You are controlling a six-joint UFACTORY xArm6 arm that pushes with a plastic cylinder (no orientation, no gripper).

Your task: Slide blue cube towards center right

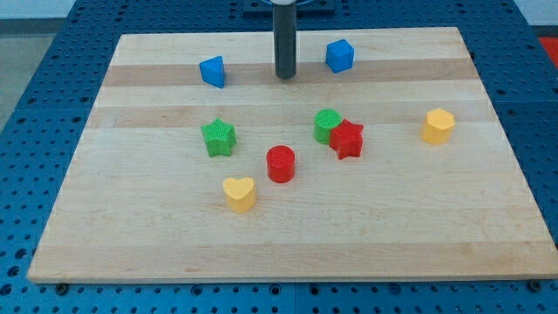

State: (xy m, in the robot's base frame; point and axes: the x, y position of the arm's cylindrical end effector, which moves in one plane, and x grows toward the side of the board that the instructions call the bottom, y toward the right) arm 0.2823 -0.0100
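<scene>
On the wooden board (131, 218), going from the view's left, a blue wedge-like block (212, 71) lies near the top, and below it sits a green star (219, 138). Lower down is a yellow heart (239, 194), then a red cylinder (281, 163). My tip (285, 76) stands near the top edge, between the two blue blocks, touching neither; the arm carries only this rod, with no claw to be apart or together. A green block (327, 125) touches a red star (347, 139). The blue cube (340, 56) is near the top, just right of my tip. A yellow block (438, 126) lies at the center right.
</scene>
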